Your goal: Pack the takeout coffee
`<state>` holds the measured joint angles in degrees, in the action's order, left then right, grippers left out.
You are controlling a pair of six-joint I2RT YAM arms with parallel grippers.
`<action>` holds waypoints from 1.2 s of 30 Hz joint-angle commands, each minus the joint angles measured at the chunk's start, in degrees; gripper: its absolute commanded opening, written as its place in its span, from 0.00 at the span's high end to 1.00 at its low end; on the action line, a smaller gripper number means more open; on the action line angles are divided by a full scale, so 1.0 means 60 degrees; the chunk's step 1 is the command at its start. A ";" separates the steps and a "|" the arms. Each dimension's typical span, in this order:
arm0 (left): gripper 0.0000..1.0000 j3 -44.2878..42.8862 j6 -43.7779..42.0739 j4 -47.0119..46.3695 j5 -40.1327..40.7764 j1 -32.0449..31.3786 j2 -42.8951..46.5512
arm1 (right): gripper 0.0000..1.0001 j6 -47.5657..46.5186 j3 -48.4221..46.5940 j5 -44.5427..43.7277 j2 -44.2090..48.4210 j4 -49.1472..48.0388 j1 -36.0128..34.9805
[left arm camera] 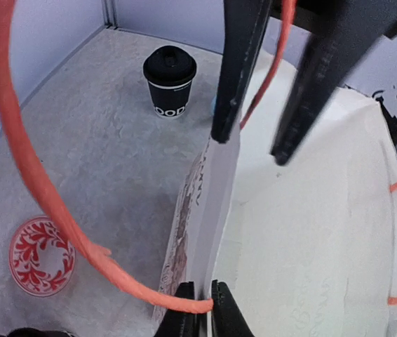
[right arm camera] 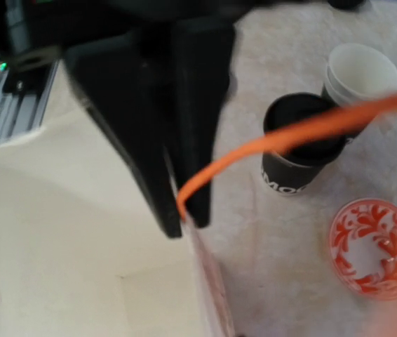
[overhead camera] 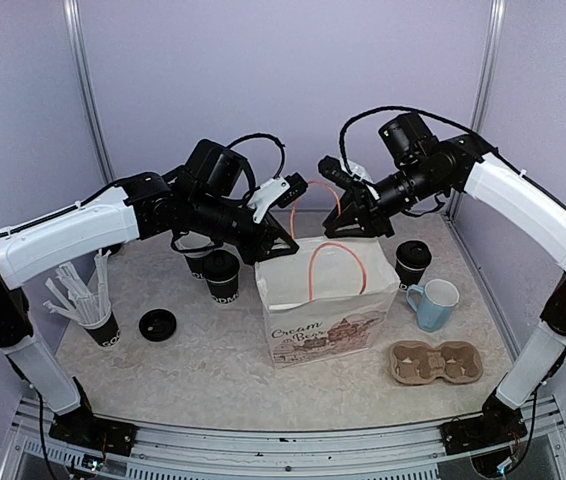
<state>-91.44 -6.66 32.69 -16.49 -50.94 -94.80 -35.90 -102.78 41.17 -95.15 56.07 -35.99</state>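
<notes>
**Left gripper**: the fingers are found nearly shut, and the paper is clamped. One long rim of the paper bag runs in between the two fingers. One leg of the orange handle meets the rim there.

**Right gripper**: the fingers are found apart near the same rim, at the root of the handle's other leg. The paper is not judged to be pinched between them. The purpose of the left gripper's hold is judged to be that the rim is held upright and the mouth spread, so that cups can be lowered in.

**Takeout coffee:** none is seen in the part of the bag interior visible below either pair of fingers.
- A lidded cup stands on the table well beyond the left fingertips, outside the rim.
- A second black cup stands outside the rim, off to the side of the right fingertips. Whether it is lidded cannot be told from the blurred wrist view.
- An open cup stands just behind the second cup.
- A loose lid lies farther out, well apart from both grippers.

**Judgement:** the stage is bag opening, and packing is not yet begun. One gripper must be moved away from the rim before a cup can be fetched.

**Risk:** the thin paper may sag shut or tear at the handle root if it is pulled unevenly.
</notes>
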 commanded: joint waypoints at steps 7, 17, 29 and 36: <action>1.00 -0.0190 0.0004 0.0220 -0.0679 0.0483 0.0213 | 0.47 0.0065 0.0883 -0.1011 0.1380 0.0294 0.1027; 1.00 0.0541 -0.0048 0.0105 -0.1405 0.1091 0.1057 | 0.57 -0.1179 0.5706 -0.3323 0.3602 0.0603 0.2819; 1.00 0.0484 -0.0062 0.0226 -0.1478 0.1129 0.0996 | 0.62 -0.3194 0.8431 -0.4265 0.4522 0.2311 0.2834; 1.00 0.0364 -0.0117 0.0430 -0.1558 0.1100 0.0734 | 0.59 -0.3522 0.9098 -0.4916 0.4751 0.1603 0.2808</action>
<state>-88.64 -6.72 34.37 -24.27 -44.34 -89.60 -54.48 -50.17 14.66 -68.05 67.53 -19.31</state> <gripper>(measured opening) 0.009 0.403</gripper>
